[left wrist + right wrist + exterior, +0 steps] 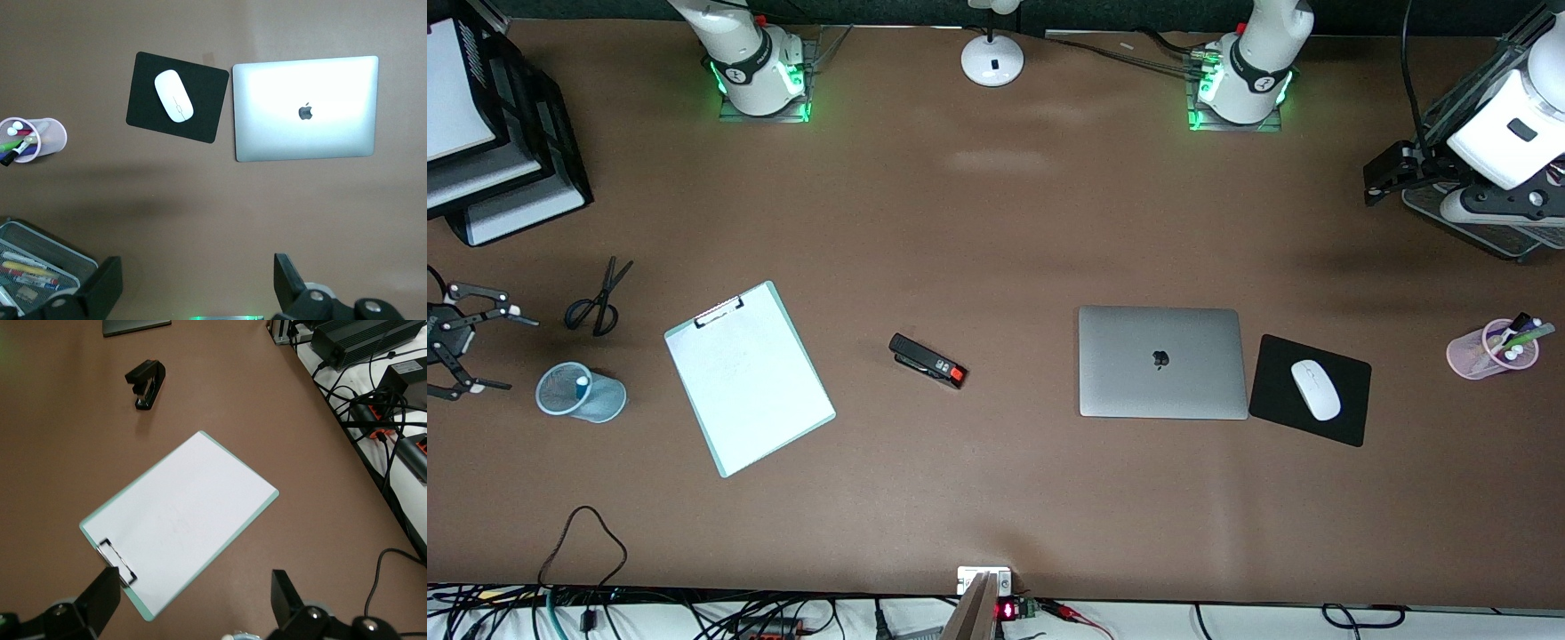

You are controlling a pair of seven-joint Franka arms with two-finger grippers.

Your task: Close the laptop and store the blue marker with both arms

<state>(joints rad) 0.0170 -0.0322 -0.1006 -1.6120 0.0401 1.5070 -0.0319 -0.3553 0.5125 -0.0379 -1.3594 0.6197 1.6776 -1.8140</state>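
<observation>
The laptop (1160, 360) lies closed, lid up with the apple logo; it also shows in the left wrist view (305, 110). The blue marker (583, 381) stands in a blue mesh cup (596, 400), only its white tip showing. My right gripper (516, 353) is open and empty, up over the table beside that cup; in the right wrist view (193, 579) the cup's rim (243, 635) lies between its fingers. My left gripper (1376, 182) hangs high over the table between its base and the laptop, open and empty (195, 263).
A clipboard (749, 378), scissors (596, 302) and a black stapler (927, 360) lie toward the right arm's end. A black mouse pad (1347, 413) with a white mouse (1315, 389), a pink pen cup (1489, 351) and a mesh tray (40, 267) are at the left arm's end.
</observation>
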